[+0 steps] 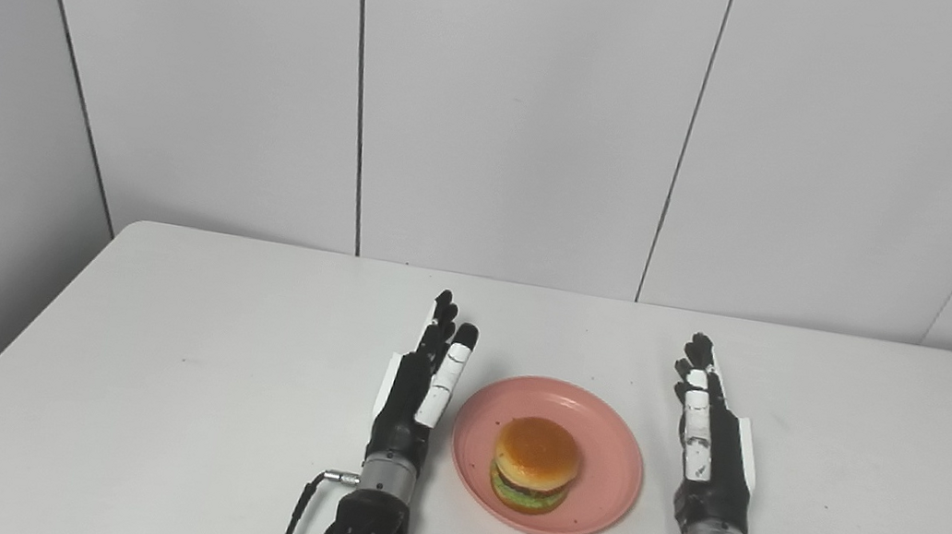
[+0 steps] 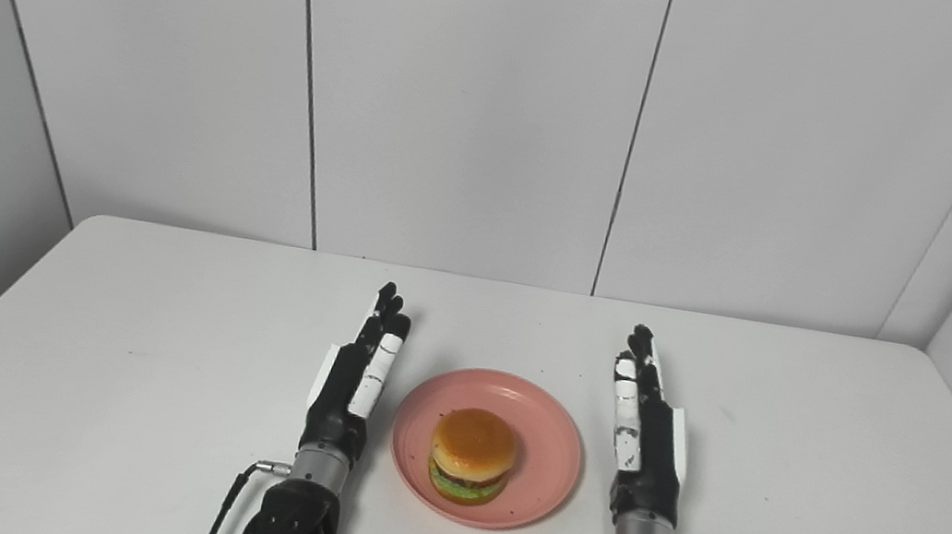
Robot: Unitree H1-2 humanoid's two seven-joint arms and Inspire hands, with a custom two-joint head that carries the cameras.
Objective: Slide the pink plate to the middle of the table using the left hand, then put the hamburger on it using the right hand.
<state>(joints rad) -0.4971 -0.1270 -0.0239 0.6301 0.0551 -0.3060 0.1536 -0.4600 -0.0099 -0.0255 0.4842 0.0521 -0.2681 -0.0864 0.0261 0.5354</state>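
Hamburger (image 1: 535,464) sits on the pink plate (image 1: 602,434) mid-tabletop (image 1: 145,370), both robot hands, left (image 1: 420,389) and right (image 1: 711,435), flat, empty, fingers straight out alongside; a careless withdrawal could nudge the rim and slide everything off-centre.

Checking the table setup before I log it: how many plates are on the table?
1. A round pink plate lies on the white table, between the open left hand and the open right hand, with a hamburger on it. Nothing seems hidden.

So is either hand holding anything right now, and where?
Nothing is held. Left hand and right hand are open, flanking the pink plate with the hamburger.
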